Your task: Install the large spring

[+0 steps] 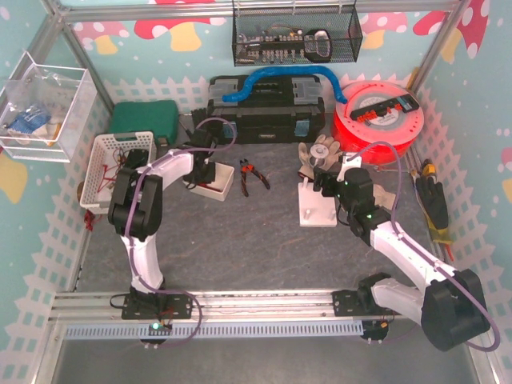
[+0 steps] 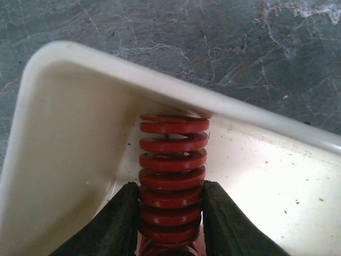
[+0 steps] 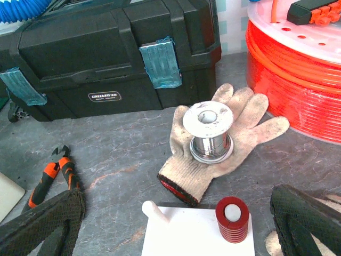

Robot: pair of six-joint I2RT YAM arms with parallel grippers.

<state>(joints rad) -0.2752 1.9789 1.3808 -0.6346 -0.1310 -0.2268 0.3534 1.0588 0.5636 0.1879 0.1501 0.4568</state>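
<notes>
Holding, left end effector (image 2: 170, 197): its two black fingers (image 2: 125, 218) are pinched onto the large spring (image 2: 173, 160), one pad on each flank of the coil.
Task item, appearance: red, glossy, flat-wound coil with thick turns stacked close; about seven turns show beyond the fingers, with thin dark gaps between them.
Task item, location: inside the white bin (image 2: 80, 133), close to one corner. Its far end meets the bin wall just under the rim. The near end is cut off by the edge of the view.
Bin, position: on the table (image 1: 240, 240), left of centre and just beside the pliers (image 1: 254, 176). The left end effector (image 1: 204, 168) reaches down into it.
Right end effector (image 3: 178, 213): fingers spread wide apart, nothing between them. It hangs above the far edge of the white base plate (image 3: 197, 237).
Base plate, contents: three bare white posts, two on the left and one at the front right, and a second red spring (image 3: 232, 218) seated over a post on the right, the white post tip showing at its top.
Separation: the large spring and the base plate (image 1: 318, 210) are well apart, on opposite sides of the pliers.
Surroundings: a work glove (image 3: 240, 133) carrying a wire spool (image 3: 209, 130) lies just beyond the plate. The black toolbox (image 3: 106, 53) and the orange reel (image 3: 298, 80) stand behind.
</notes>
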